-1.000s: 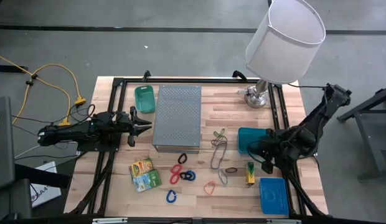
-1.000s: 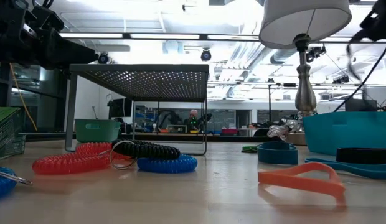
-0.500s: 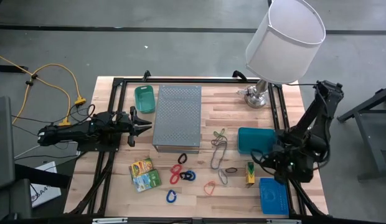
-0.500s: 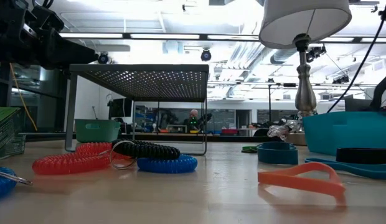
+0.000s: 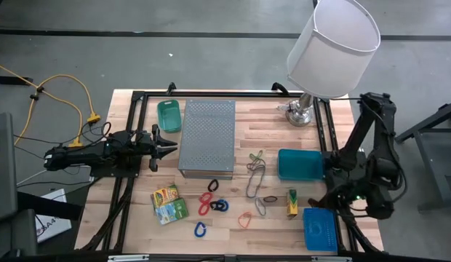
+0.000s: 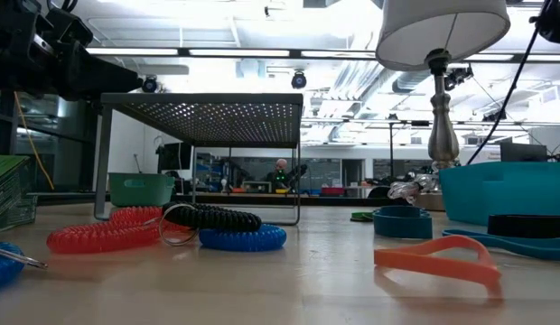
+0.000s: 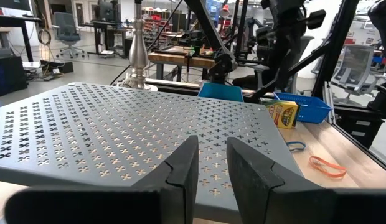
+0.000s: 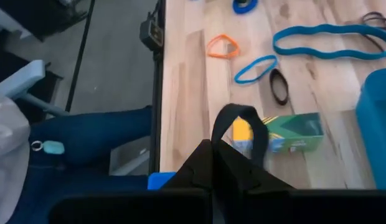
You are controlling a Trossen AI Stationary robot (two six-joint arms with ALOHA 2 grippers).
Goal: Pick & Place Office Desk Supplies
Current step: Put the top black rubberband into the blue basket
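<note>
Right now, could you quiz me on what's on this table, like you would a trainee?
1. True or false: the right gripper pinches a black band.
2. The left gripper points over: A) the grey shelf; B) a blue basket; C) a laptop.
3. Fill in: ___ packets lie side by side, left of the red coils.

Key: 1 true; 2 A; 3 two.
</note>
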